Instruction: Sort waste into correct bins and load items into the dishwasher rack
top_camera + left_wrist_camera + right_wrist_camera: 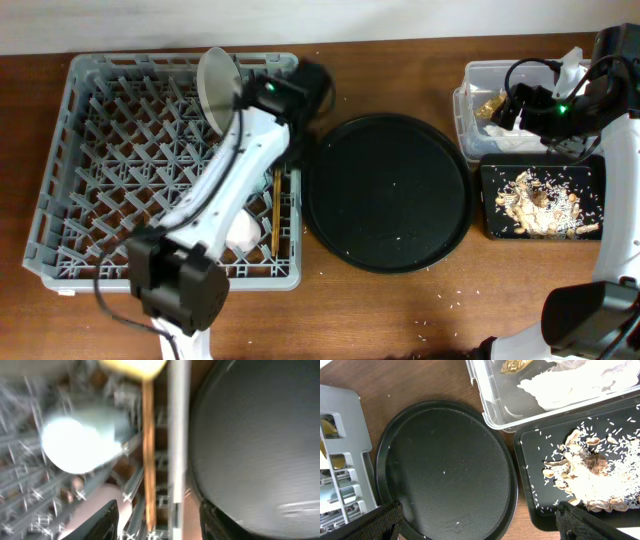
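At the left of the worktop (400, 310), the grey dishwasher rack (100, 150) holds the upright plate (215, 85) and chopsticks (275, 205). The left gripper (160, 522) hangs over its right edge, jaws spread and empty. The right gripper (480, 520), also wide and empty, hovers above the clear tub (478, 75) and scrap-filled black tray (590, 170).

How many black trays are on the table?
2: the large round tray in the middle, and a shallow rectangular tray of food scraps at the right.
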